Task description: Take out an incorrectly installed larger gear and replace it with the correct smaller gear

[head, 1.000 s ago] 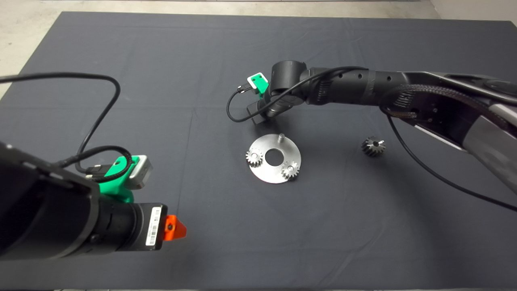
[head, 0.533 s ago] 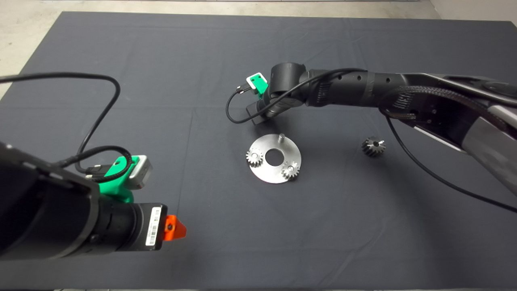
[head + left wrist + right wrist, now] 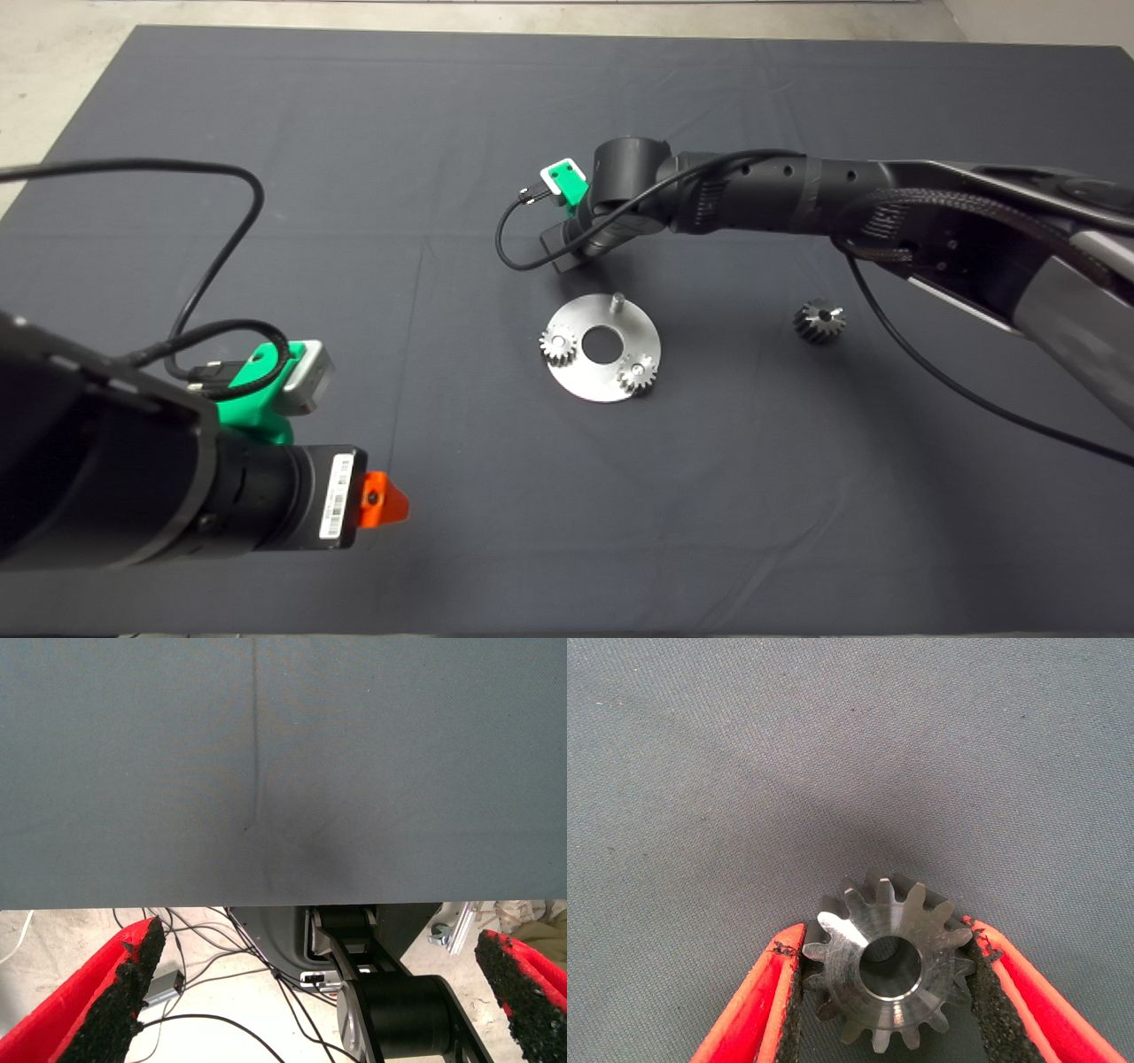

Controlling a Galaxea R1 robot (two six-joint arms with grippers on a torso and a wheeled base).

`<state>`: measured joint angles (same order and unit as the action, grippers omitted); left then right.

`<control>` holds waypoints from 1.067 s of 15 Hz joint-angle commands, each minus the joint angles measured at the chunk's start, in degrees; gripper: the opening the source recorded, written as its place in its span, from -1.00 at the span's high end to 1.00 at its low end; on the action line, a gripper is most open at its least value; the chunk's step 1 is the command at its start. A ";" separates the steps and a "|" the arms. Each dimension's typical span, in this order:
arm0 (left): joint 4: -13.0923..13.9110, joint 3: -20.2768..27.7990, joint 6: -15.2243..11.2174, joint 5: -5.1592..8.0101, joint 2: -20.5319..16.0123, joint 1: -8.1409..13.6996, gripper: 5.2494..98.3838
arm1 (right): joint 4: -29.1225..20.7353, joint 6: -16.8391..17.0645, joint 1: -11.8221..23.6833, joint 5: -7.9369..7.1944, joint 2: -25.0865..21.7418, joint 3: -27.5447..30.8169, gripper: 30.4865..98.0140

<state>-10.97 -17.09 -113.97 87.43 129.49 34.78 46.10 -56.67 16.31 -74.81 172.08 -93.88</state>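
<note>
My right gripper (image 3: 886, 941) is shut on the smaller gear (image 3: 886, 970), a steel spur gear with a centre bore, its black pads against the teeth on both sides, close over the mat. In the head view the right wrist (image 3: 611, 204) hangs just behind the round steel plate (image 3: 602, 390) and hides the fingers and the gear. The plate carries two small silver gears (image 3: 558, 344) (image 3: 636, 372) and one bare pin (image 3: 618, 299). The larger gear (image 3: 819, 320), dark and cone-shaped, lies on the mat to the right of the plate. My left gripper (image 3: 381, 501) is parked at the lower left, open and empty (image 3: 321, 943).
The dark mat (image 3: 354, 133) covers the table. A black cable (image 3: 957, 390) hangs from the right arm above the mat near the larger gear. The left wrist view shows the mat's edge with floor cables and the robot base (image 3: 390, 1010) beyond it.
The right wrist has barely shifted behind the plate. The plate, the gears and the left arm have not moved.
</note>
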 commanded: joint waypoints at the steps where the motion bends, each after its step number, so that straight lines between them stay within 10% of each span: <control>1: -0.63 0.58 -0.02 3.62 -0.06 0.47 -0.80 | 2.33 -0.28 1.27 -0.34 0.32 0.56 0.63; 6: -0.63 0.50 -0.02 3.62 -0.12 0.47 -0.80 | 2.33 -0.28 1.29 -1.94 0.15 1.19 0.69; 12: -0.50 0.14 -0.02 3.45 -0.63 0.47 -0.80 | 2.02 -4.19 4.74 -10.13 -0.21 8.28 0.76; 16: -0.51 0.06 0.03 3.53 -0.47 0.47 -0.80 | 1.28 -5.23 7.65 -12.66 -0.38 9.34 0.80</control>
<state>-10.96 -17.09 -113.97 87.43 129.18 34.78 46.45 -61.27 20.58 -85.29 171.72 -85.20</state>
